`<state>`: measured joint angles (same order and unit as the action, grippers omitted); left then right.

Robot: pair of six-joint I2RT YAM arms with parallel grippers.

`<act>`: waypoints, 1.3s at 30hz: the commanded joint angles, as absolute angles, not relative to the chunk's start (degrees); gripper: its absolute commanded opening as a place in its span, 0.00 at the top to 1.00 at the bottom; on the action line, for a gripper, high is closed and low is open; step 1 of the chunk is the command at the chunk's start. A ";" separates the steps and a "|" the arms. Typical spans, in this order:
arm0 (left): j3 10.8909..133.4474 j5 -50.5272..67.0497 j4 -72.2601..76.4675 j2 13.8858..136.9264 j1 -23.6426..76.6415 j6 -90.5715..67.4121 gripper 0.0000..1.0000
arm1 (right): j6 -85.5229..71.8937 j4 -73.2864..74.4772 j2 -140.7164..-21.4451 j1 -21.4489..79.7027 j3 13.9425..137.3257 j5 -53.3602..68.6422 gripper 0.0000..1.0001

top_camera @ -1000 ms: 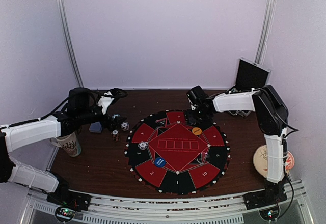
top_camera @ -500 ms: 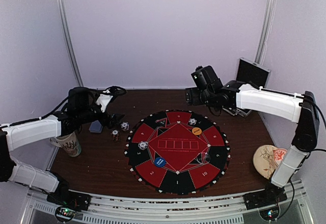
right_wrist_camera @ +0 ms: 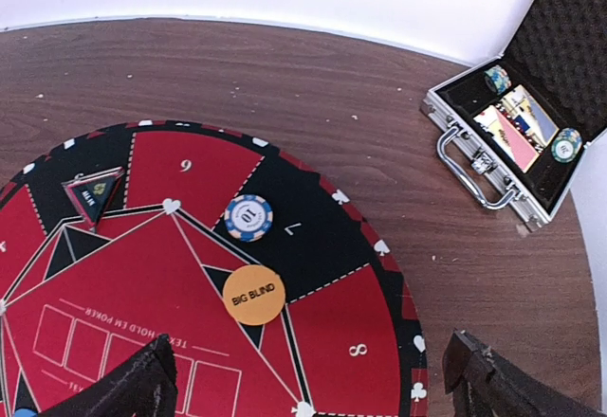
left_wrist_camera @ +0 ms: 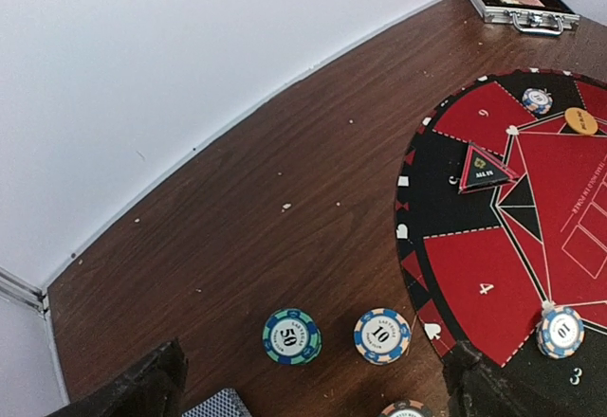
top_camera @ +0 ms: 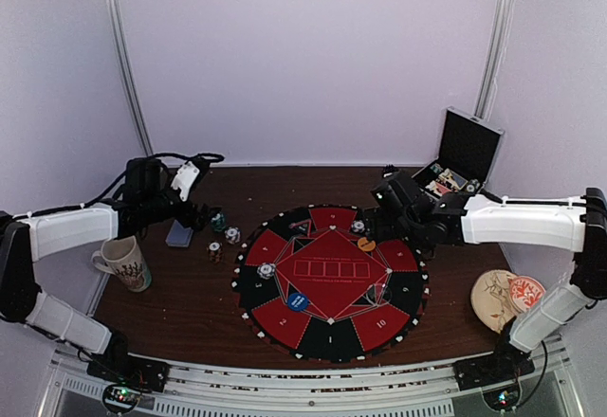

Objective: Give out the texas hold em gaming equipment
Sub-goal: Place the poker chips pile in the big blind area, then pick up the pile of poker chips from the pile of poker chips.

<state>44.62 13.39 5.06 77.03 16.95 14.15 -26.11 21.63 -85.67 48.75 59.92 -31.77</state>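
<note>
Left end effector (left_wrist_camera: 318, 393), right end effector (right_wrist_camera: 313, 389) both wide apart; orange "BIG BLIND" disc (right_wrist_camera: 253, 295) beside "10" chip (right_wrist_camera: 248, 217)

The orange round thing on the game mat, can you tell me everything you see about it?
The orange disc is a flat, round button, plain orange all over, with BIG BLIND printed across it in dark letters. It looks like smooth plastic. It lies flat on the round mat, over the point of a black triangle at the edge of the red middle part. A blue and white chip marked 10 lies close by, not touching. Nothing holds it.
</note>
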 commanded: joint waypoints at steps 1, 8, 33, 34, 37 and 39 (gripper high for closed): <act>48.19 16.98 2.33 80.02 16.01 14.29 0.02 | -25.67 11.69 -82.21 48.70 56.07 -26.00 0.00; 51.21 22.00 -2.52 84.95 15.83 16.85 0.02 | -25.67 8.56 -84.46 48.69 53.68 -26.99 0.00; 54.33 29.51 -8.25 90.48 17.46 21.35 0.02 | -23.90 6.79 -87.06 48.79 54.85 -23.06 0.00; 54.51 28.98 -8.47 90.88 17.55 21.34 0.02 | -23.76 6.72 -87.14 48.79 54.84 -23.10 0.00; 55.52 28.02 -9.44 92.74 17.83 21.36 0.02 | -23.85 6.53 -87.06 48.78 54.72 -23.23 0.00; 56.22 27.40 -10.06 93.91 18.14 21.40 0.02 | -23.59 5.95 -86.93 48.82 54.44 -23.20 0.00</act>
